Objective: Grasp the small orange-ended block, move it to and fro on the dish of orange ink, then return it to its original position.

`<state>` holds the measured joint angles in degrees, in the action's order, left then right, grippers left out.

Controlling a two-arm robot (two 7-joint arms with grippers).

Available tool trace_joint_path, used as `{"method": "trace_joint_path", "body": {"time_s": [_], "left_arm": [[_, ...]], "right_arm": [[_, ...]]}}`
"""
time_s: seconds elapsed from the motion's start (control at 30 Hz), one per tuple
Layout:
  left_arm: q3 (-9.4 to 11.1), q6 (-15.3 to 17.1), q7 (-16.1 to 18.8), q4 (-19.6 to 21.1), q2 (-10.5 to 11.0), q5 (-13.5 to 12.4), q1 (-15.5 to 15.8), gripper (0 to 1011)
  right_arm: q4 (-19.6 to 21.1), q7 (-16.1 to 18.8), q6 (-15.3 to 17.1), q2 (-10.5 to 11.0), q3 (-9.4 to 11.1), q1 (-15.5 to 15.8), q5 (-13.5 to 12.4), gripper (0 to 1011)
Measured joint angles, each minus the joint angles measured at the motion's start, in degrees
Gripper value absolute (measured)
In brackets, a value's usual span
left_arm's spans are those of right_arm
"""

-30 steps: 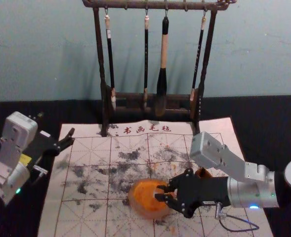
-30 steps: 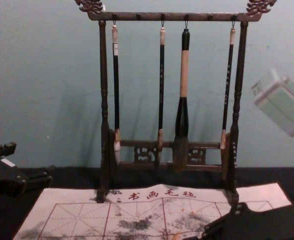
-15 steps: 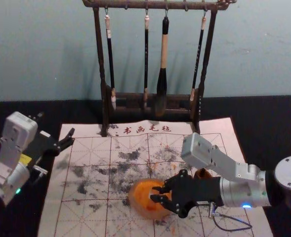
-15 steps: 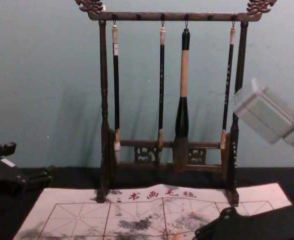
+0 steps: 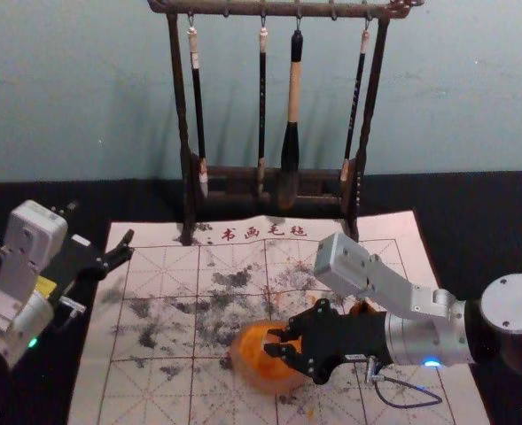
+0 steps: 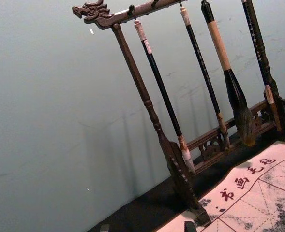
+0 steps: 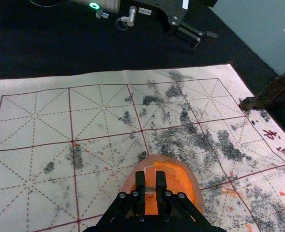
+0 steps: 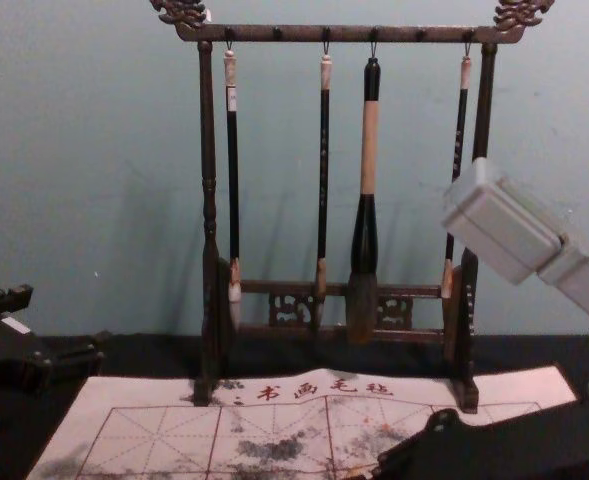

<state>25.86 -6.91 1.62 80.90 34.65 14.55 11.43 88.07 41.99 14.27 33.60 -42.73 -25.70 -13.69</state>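
Over the orange ink dish (image 5: 253,361) in the head view is my right gripper (image 5: 270,343), reaching in from the right. In the right wrist view the small block (image 7: 150,172), pale pinkish on the side that shows, is pinched by my right gripper (image 7: 150,182). Behind it lies the dish (image 7: 183,186), its rim pale and its middle bright orange. I cannot tell whether the block's lower end touches the ink. My left gripper (image 5: 102,222) is parked open at the mat's left edge; its fingertips (image 6: 189,226) stand wide apart in the left wrist view.
A dark wooden rack (image 5: 186,190) with hanging brushes stands at the mat's far edge. The gridded mat (image 5: 154,390) is smudged with grey and orange marks. A brown round object (image 5: 364,307) sits partly hidden behind the right gripper.
My right gripper has shifted steadily toward the robot's left across the dish, carrying the block. The left arm and the dish look unmoved.
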Motion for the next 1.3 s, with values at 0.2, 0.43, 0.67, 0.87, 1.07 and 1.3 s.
{"method": "trace_joint_path", "body": {"time_s": [0.2,0.43,0.67,0.87,1.07,1.3], "left_arm": [[0.00,0.00,0.00,0.00,0.00,0.00,0.00,1001],[0.00,0.00,0.00,0.00,0.00,0.00,0.00,1001],[0.00,0.00,0.00,0.00,0.00,0.00,0.00,1001],[0.00,0.00,0.00,0.00,0.00,0.00,0.00,1001],[0.00,0.00,0.00,0.00,0.00,0.00,0.00,1001],[0.00,0.00,0.00,0.00,0.00,0.00,0.00,1001]], "right_arm": [[-0.83,-0.44,0.71,-0.50,-0.08,-0.75,0.55,88],[-1.70,-0.79,1.35,-0.81,0.07,-1.31,0.92,88],[-1.97,-0.95,1.91,-0.58,0.62,-1.36,1.06,88],[-1.03,-0.85,2.41,0.37,0.95,-0.95,1.06,88],[1.02,-0.07,3.27,2.08,1.17,-0.32,0.78,88],[3.51,1.03,4.11,3.79,0.94,0.25,0.42,88]]}}
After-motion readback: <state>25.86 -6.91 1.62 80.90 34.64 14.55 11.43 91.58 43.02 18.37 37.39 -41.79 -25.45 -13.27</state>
